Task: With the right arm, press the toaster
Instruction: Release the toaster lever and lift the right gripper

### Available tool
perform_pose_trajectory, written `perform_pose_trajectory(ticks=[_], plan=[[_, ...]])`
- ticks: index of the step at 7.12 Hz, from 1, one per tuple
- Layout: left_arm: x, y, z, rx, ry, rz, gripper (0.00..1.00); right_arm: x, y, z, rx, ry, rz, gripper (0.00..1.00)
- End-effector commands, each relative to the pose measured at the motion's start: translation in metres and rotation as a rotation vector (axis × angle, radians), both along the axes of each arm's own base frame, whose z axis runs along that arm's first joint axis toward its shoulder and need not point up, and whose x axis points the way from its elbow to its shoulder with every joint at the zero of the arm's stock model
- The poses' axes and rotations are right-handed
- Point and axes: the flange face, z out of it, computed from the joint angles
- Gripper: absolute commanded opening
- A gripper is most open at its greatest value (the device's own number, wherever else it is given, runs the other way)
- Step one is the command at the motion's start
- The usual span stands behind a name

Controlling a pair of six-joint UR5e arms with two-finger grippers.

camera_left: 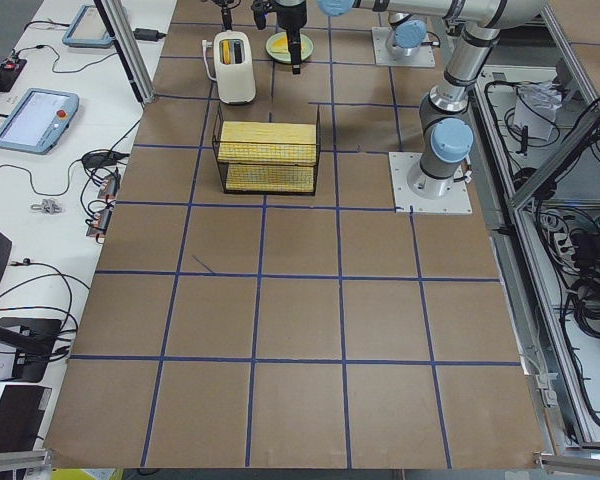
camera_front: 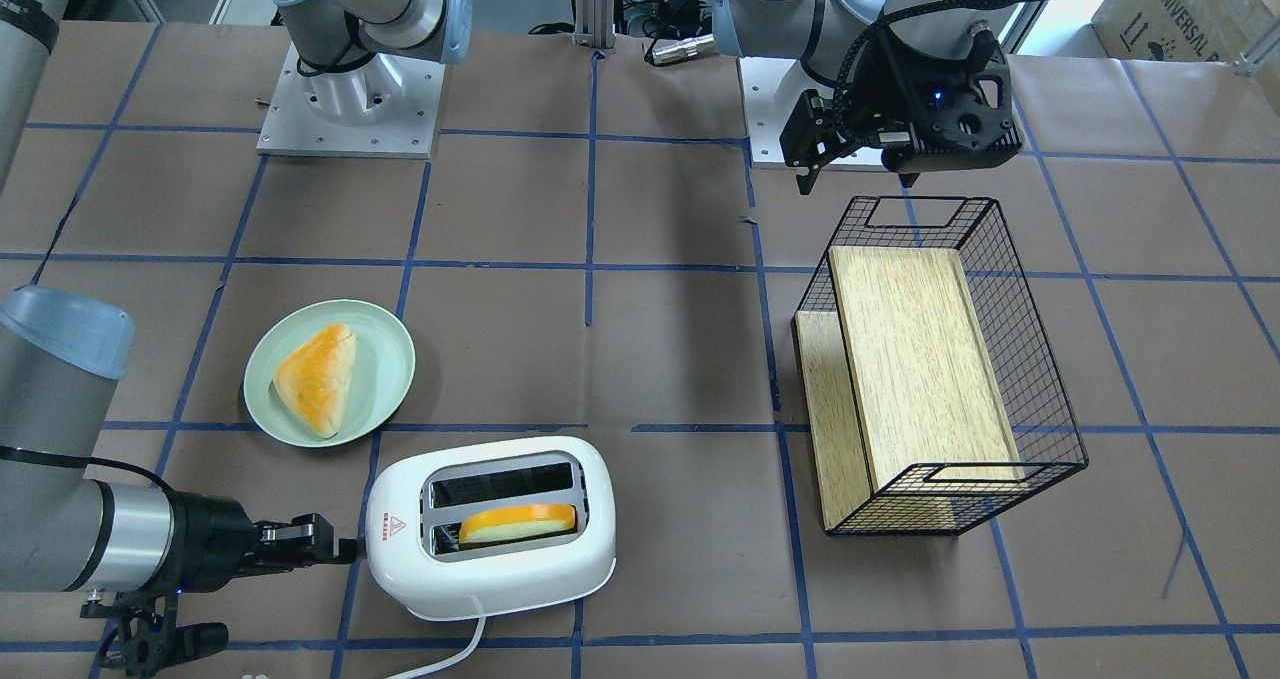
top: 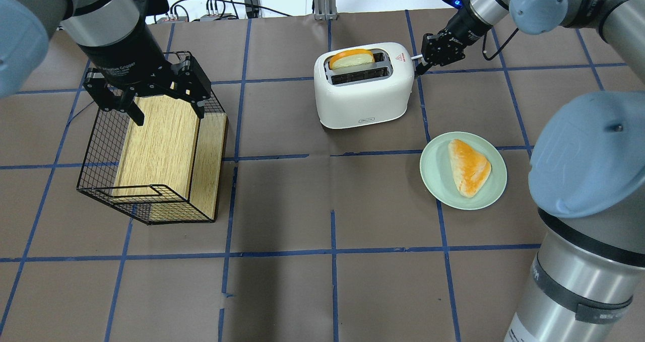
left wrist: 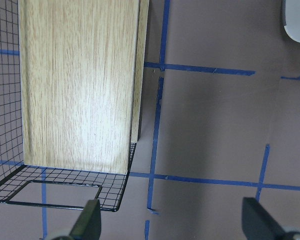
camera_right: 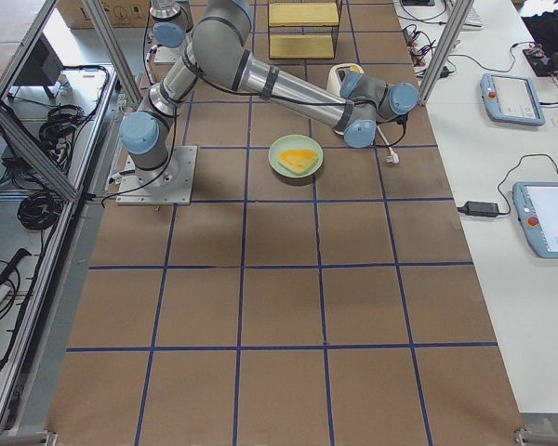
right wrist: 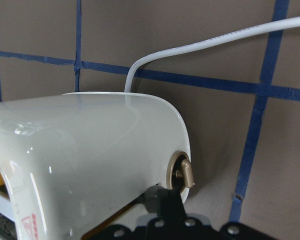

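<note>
The white toaster [camera_front: 490, 544] stands on the table with an orange-crusted bread slice [camera_front: 518, 522] sticking up from one slot. It also shows in the overhead view [top: 363, 90]. My right gripper [camera_front: 335, 549] is shut, and its tip is against the toaster's end face by the red triangle [top: 421, 65]. In the right wrist view the fingertips [right wrist: 157, 202] touch the toaster's end just below a small gold knob [right wrist: 182, 172]. The lever itself is hidden. My left gripper [top: 166, 108] is open and empty above the wire basket [top: 101, 150].
A green plate [top: 496, 191] with a bread wedge [top: 468, 165] sits near the toaster. The black wire basket [camera_front: 1050, 399] holds a wooden board [camera_front: 920, 359]. The toaster's white cord [right wrist: 200, 45] trails off over the table.
</note>
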Motion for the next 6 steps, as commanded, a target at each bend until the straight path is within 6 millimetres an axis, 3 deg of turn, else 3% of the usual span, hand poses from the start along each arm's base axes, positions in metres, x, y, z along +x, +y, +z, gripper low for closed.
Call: perform_pose_trajectory(ticks=[1, 6], plan=[[0.0, 0.0, 0.0, -0.001, 0.0, 0.0, 1.0, -0.003, -0.002, -0.005, -0.004, -0.001, 0.005, 0.05], [0.0, 0.0, 0.0, 0.0, 0.0, 0.0, 1.0, -0.004, -0.007, -0.02, 0.005, -0.002, 0.006, 0.05]])
